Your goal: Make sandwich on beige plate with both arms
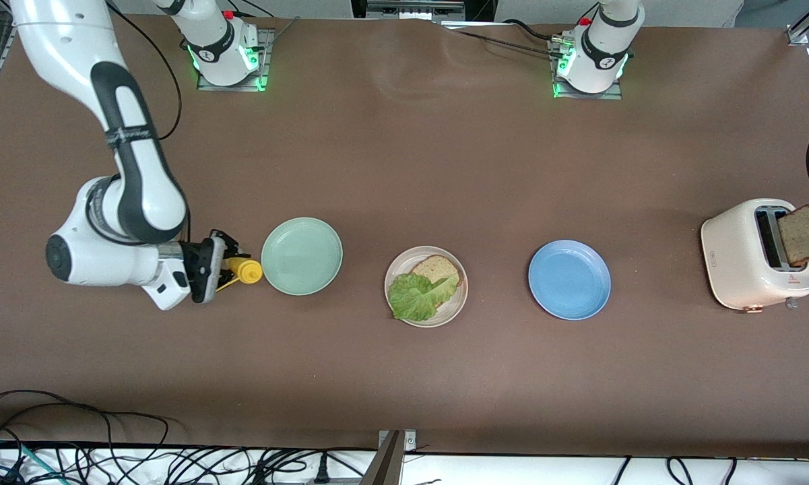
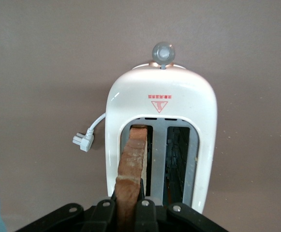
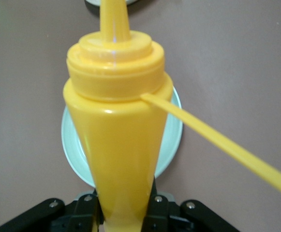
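At frame right the left claw (image 2: 125, 212) gripped a brown bread slice (image 1: 803, 232) over the cream toaster (image 1: 741, 259), best lifted straight; the right claw (image 3: 123, 210) clamped a yellow squeeze bottle (image 3: 118, 145); the round beige plate (image 1: 457, 304) sat mid-bench.

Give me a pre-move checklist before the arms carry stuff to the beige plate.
1. Left claw shut on bread slice in the toaster slot: ok.
2. Slice clear of the toaster: not ok, lower part in the slot.
3. Right claw around yellow bottle: ok.
4. Beige plate holds bread and lettuce: ok.
5. Bottle cap sealed: cannot tell.
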`<state>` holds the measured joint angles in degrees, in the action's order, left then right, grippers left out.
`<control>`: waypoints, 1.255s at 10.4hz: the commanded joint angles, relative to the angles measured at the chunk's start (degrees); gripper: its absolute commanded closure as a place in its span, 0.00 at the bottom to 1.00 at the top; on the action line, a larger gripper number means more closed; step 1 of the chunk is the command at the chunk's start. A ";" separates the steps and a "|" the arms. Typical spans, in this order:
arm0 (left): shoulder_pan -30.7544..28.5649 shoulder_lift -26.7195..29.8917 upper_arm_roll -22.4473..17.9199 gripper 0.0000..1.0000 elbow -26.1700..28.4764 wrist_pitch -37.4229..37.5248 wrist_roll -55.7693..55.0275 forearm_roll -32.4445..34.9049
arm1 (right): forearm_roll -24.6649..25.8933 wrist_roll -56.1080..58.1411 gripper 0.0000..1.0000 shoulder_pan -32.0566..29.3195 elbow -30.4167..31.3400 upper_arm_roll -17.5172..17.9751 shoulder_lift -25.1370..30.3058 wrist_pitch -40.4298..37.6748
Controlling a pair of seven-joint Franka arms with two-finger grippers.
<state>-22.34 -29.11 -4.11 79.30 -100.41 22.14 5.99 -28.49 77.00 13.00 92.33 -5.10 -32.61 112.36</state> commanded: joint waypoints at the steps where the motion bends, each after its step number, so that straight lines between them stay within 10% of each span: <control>1: 0.19 5.10 1.38 1.00 -0.72 2.50 1.15 0.60 | 4.65 -10.94 1.00 7.17 0.84 -4.37 2.11 0.22; 4: 0.19 9.85 4.54 1.00 -0.72 2.68 1.15 0.43 | 12.46 -29.39 1.00 20.35 -2.22 -10.18 1.50 -1.09; 8: 0.19 16.35 5.95 1.00 -0.63 4.26 1.24 0.42 | 26.52 -49.10 1.00 30.65 -22.15 -10.54 -8.41 -17.59; 13: 0.10 19.53 8.86 1.00 -0.63 6.37 0.62 0.42 | 36.13 -55.20 1.00 39.11 -27.11 -10.54 -15.89 -18.42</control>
<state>-21.97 -10.35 4.85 77.87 -94.36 22.23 5.98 5.77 22.36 51.06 69.00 -14.53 -45.55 95.12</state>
